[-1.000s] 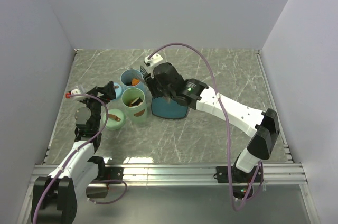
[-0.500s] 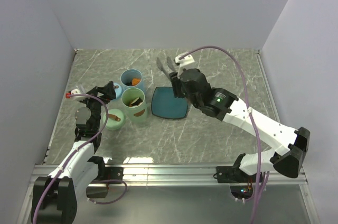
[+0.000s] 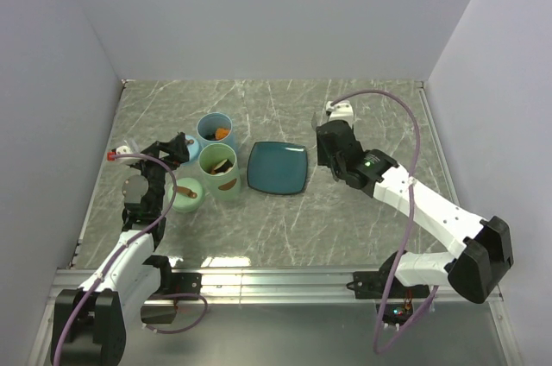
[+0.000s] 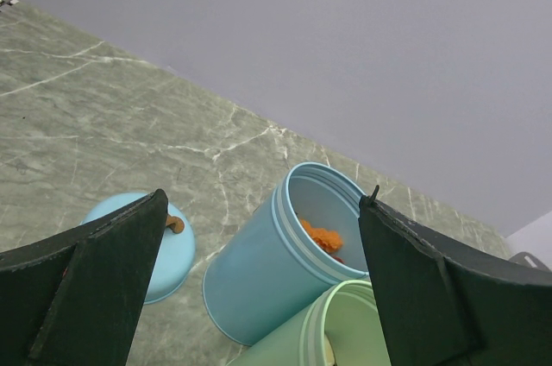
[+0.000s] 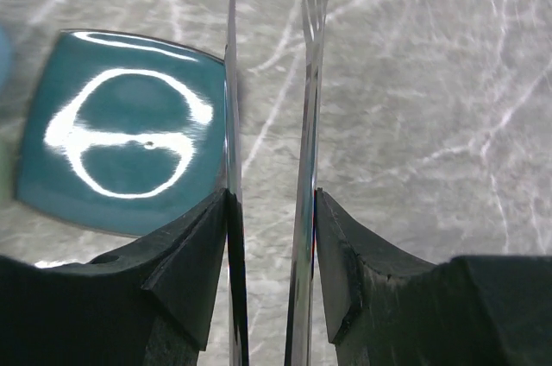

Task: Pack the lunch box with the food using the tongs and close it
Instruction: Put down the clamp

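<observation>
My right gripper [image 5: 272,198] is shut on the silver tongs [image 5: 310,124], one thin arm against each finger, their tips held apart and empty. In the top view that gripper [image 3: 328,131] hovers just right of the empty teal plate [image 3: 278,167]. The lunch box stands as two open tiers: a blue one [image 3: 214,129] holding orange food [image 3: 222,133] and a green one [image 3: 220,169] with pale and brown food [image 3: 221,164]. My left gripper [image 4: 266,202] is open, its fingers wide apart to the left of the blue tier [image 4: 259,280]. Inside it lies an orange chunk [image 4: 321,236].
A blue lid [image 4: 177,249] with a brown knob lies flat left of the blue tier. A green lid [image 3: 185,192] with a brown handle lies left of the green tier. Grey walls close the marble table [image 3: 362,228] at the back and sides.
The right arm has swung from above the tiers and plate over to the plate's right, carrying the tongs. The plate now shows whole. The left arm has not moved.
</observation>
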`<state>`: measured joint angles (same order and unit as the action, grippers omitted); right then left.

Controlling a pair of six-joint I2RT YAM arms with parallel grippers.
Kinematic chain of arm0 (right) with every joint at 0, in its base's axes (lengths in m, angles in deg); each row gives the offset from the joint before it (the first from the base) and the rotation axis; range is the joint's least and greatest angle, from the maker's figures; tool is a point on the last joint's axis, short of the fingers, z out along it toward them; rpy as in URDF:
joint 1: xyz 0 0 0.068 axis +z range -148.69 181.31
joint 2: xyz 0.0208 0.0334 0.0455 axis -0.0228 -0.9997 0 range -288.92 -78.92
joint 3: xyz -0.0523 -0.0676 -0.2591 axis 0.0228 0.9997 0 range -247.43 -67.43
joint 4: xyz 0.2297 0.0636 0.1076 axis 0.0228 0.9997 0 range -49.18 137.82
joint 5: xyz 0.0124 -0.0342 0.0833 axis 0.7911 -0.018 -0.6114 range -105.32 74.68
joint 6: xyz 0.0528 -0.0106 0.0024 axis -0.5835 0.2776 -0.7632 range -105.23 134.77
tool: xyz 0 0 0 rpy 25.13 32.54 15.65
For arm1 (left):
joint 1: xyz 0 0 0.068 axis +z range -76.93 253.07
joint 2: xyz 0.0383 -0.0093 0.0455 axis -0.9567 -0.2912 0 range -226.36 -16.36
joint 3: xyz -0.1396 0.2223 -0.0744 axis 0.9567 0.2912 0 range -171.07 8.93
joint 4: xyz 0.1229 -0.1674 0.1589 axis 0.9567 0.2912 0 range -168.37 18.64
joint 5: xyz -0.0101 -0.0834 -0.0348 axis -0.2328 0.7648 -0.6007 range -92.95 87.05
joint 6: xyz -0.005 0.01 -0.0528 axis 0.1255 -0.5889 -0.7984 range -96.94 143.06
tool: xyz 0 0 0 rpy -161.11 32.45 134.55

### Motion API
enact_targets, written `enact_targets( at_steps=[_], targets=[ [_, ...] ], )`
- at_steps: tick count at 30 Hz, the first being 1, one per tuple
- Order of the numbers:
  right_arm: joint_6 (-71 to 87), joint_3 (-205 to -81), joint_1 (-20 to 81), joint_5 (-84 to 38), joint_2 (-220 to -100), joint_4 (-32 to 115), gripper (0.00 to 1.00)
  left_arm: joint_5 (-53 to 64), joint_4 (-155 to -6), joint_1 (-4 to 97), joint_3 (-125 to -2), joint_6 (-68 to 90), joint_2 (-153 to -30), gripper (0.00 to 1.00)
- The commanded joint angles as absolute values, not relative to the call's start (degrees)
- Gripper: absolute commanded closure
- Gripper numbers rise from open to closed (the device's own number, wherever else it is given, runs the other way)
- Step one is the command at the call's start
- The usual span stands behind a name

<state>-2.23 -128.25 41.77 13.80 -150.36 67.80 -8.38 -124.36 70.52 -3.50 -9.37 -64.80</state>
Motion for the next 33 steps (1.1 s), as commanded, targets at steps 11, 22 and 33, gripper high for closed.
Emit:
enact_targets(
  at_steps=[11,22,33],
  targets=[
    [-4.04,-125.53,36.37,10.52,-157.92,64.81,0.49,-8.57,-126.27,70.79,-3.90,-9.81,-63.73,0.01],
    [-5.10,-125.79,36.03,9.91,-164.51,67.10,0.49,-8.57,-126.62,70.79,-3.90,-9.81,-63.99,0.01],
    [-4.04,-128.95,33.74,9.20,-171.73,67.81,0.48,-8.66,-126.70,70.87,-3.90,-9.81,-63.99,0.01]
  ],
)
